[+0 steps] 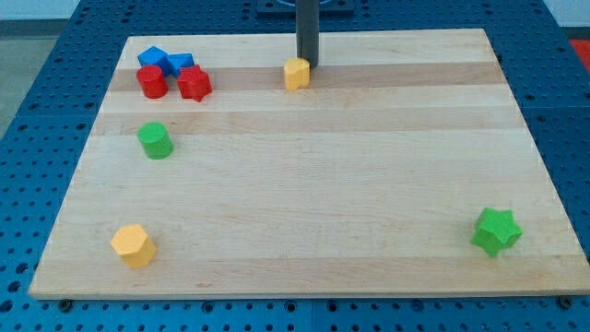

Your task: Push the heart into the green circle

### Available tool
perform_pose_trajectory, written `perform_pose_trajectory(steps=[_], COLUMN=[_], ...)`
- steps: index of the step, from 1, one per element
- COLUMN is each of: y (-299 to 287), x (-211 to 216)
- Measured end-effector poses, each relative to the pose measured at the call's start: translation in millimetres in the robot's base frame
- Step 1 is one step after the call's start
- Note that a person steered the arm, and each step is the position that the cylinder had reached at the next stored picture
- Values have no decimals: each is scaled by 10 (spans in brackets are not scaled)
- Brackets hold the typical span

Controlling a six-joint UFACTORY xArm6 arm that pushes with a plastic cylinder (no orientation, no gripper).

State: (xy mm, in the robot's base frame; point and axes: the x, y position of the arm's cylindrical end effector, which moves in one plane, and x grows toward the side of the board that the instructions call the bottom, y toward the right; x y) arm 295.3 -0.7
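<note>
The yellow heart block (296, 74) lies near the top middle of the wooden board (313, 175). My tip (307, 65) rests just behind it, at its upper right, touching or nearly touching it. The green circle block (155, 140) stands at the view's left, well below and to the left of the heart.
A blue block (153, 58) and another blue block (180, 64), a red cylinder (151, 82) and a red star (194, 83) cluster at the top left. A yellow hexagon (133, 245) sits at bottom left. A green star (496, 231) sits at bottom right.
</note>
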Motion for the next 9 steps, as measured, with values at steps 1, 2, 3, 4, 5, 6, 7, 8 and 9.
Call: perform_pose_trajectory(steps=[1, 2, 3, 4, 5, 6, 7, 8, 9], y=[-5, -8, 94, 591, 753, 546, -63, -122, -141], x=[912, 1592, 1809, 1118, 73, -258, 244, 440, 468])
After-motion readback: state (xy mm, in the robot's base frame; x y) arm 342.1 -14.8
